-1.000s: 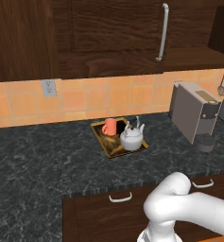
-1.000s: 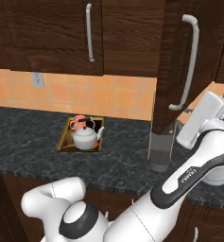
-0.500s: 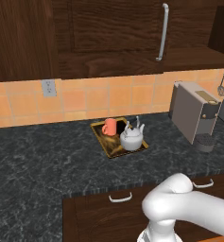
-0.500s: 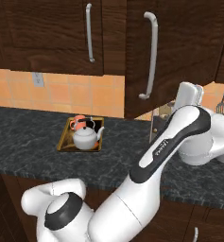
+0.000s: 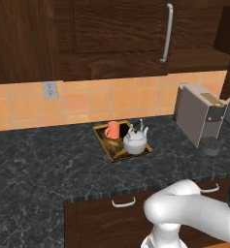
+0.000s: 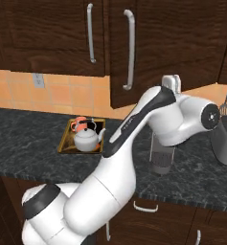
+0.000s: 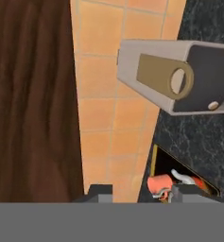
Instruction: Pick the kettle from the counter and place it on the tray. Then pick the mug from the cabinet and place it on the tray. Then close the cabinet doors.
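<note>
Gold-rimmed, the tray [image 5: 117, 155] lies on the dark marbled counter [image 5: 43, 164] in the left base view; on it stand the orange mug [image 5: 112, 130] and, just right of the mug, the white-grey kettle [image 5: 135, 143]. Right of the tray sits a grey coffee machine [image 5: 199, 114].

From the right base view, the cabinet doors [image 6: 129, 48] hang above the tray, the nearer one ajar.

Through the hand view, the gripper [image 7: 138, 194] points past the door toward the tray; its fingertips [image 7: 100, 191] are spread.
</note>
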{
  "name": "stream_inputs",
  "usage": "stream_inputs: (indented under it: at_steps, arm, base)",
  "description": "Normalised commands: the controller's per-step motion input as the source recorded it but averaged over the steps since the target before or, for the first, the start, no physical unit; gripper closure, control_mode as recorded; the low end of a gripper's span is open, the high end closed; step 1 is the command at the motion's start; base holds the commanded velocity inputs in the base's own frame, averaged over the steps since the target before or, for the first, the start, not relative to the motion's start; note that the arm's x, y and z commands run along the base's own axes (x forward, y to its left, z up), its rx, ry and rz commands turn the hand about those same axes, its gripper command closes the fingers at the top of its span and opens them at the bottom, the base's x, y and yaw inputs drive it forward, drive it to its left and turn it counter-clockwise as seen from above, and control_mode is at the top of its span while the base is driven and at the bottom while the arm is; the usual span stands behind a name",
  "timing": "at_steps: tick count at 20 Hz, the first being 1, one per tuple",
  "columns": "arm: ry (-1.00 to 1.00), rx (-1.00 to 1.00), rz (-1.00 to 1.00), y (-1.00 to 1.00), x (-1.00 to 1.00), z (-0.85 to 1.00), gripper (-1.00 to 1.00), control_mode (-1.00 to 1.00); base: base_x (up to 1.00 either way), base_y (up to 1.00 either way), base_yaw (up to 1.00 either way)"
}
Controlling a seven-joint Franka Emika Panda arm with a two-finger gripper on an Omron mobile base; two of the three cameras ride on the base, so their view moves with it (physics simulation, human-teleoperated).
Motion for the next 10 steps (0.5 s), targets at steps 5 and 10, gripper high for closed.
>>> stream_inputs:
  at_steps: [5,10]
  arm:
    - [0.11,-0.22,-0.16,0.83,0.19,0.89,-1.00,-1.00]
    - [0.15,-0.24,-0.20,0.93,0.34,0.89,-1.00,-1.00]
  base:
    - [0.00,0.00,0.00]
    - [0.00,0.00,0.00]
